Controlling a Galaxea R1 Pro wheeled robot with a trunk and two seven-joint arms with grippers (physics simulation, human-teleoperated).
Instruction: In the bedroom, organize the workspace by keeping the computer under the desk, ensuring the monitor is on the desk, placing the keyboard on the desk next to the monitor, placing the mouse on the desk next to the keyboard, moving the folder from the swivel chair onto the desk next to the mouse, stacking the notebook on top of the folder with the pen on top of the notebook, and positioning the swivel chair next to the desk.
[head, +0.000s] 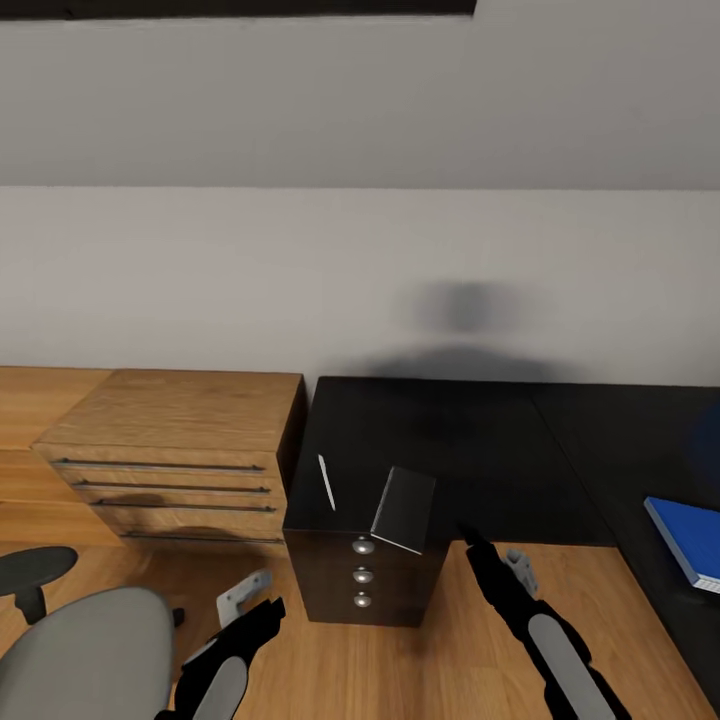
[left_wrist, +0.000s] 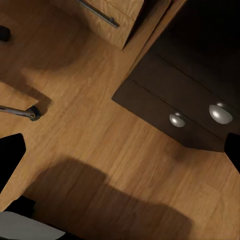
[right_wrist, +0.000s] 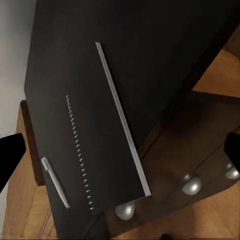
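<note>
Notebook (head: 404, 509) thin, grey; pen (head: 326, 482) slim; desk (head: 470, 440) glossy.

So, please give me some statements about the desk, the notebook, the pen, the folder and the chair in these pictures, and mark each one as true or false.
1. The notebook overhangs the front edge of the desk, above the drawer knobs. True.
2. The pen lies on top of the notebook. False: it lies on the desk top beside the notebook, apart from it.
3. The folder lies on the swivel chair. False: it lies on the desk's right-hand part.
4. The right gripper is near the notebook but holds nothing. True.
5. A light wood dresser stands beside the desk. True.
</note>
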